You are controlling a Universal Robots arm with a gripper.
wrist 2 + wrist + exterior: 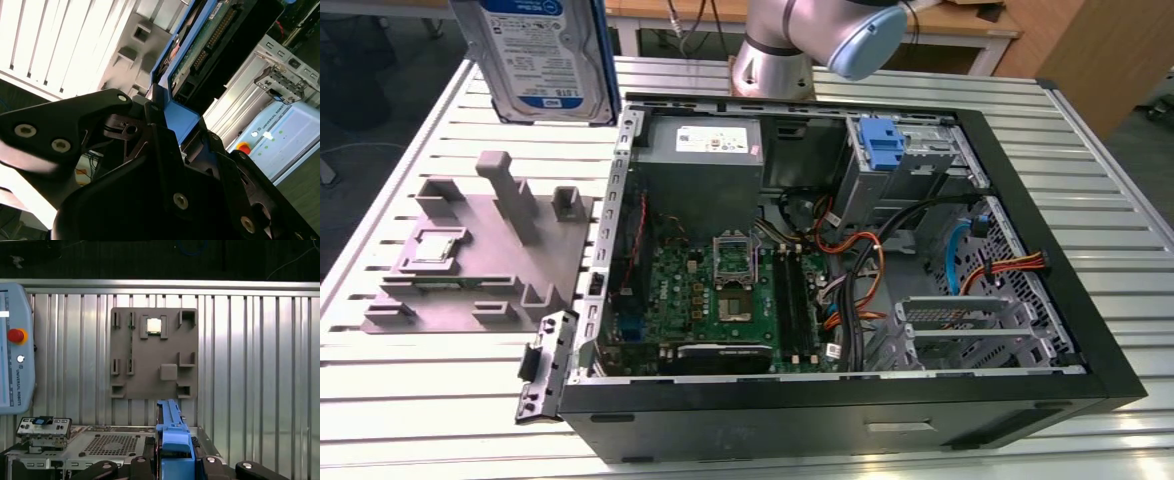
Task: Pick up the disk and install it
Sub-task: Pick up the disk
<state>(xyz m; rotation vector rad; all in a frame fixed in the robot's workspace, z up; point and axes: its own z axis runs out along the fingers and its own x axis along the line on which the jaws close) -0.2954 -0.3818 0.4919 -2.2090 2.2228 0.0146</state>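
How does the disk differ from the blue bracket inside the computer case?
The disk is held in the air by the gripper; the blue bracket sits inside the computer case. The disk carries a labelled silver drive; the bracket looks bare. Both have bright blue plastic.

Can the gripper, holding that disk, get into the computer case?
Probably yes: the gripper holds the disk in the air, and the case lies open on top, though cables cross its inside.

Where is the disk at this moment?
Clamped in the gripper, the disk is raised off the table at the exterior view's upper left, near the grey fixture plate, outside the computer case.
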